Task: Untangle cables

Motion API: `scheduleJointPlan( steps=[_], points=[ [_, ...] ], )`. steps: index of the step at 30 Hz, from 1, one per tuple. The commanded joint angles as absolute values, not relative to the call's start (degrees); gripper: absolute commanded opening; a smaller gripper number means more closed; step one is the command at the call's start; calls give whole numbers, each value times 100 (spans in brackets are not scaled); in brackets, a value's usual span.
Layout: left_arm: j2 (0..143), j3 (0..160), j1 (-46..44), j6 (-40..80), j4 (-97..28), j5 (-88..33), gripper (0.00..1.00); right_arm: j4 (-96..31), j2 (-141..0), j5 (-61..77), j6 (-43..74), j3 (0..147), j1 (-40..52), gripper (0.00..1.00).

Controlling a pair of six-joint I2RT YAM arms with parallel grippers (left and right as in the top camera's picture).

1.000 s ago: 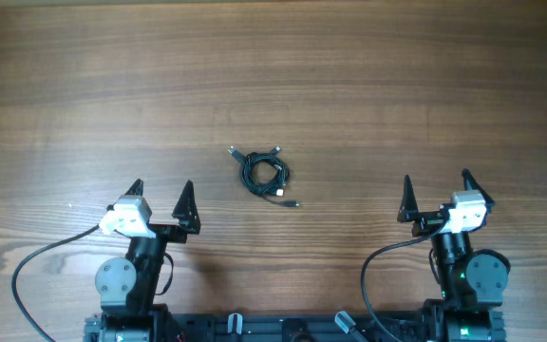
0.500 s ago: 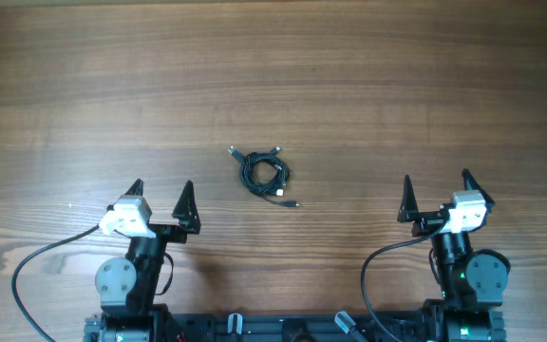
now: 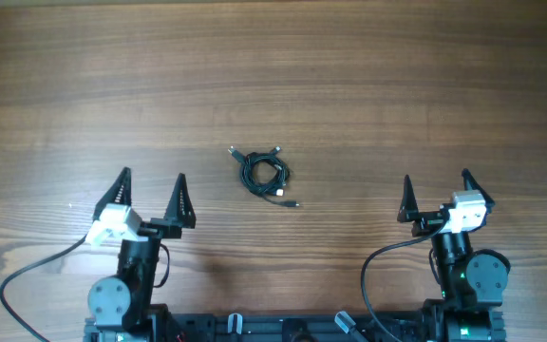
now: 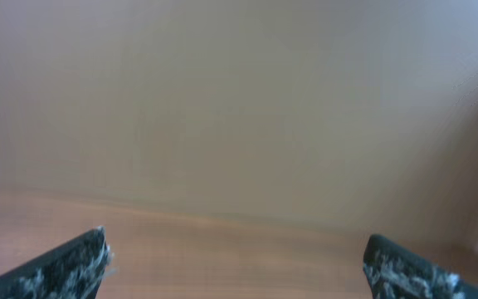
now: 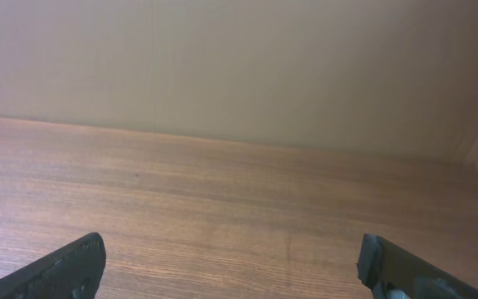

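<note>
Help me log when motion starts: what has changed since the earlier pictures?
The left end effector rose slightly, jaws open and empty; nothing was grasped or released. The right end effector stayed put, open, and the cables lie untouched in the same bundle.

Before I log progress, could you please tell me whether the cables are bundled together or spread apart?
Bundled: the cables lie in one small coiled clump on the table, only short plug ends sticking out.

no readable text, no labels, no brand marks, no numbers in any view
</note>
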State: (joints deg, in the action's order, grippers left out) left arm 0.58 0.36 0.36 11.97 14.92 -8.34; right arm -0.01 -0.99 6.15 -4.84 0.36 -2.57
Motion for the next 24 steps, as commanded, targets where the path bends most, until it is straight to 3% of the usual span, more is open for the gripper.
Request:
scheduleJointPlan(
  steps=[1, 10, 20, 24],
  points=[
    [54, 32, 14, 1295, 1916, -884, 100, 25, -54, 598, -565, 30, -285, 100],
    [631, 895, 14, 1763, 930, -1387, 100, 25, -54, 596, -565, 30, -285, 99],
    [3776, 2480, -34, 2292, 460, -2530, 100, 25, -54, 598, -563, 30, -285, 100],
    [5478, 3516, -733, 2314, -215, -2515, 100, 25, -54, 598, -565, 30, -285, 100]
  ],
)
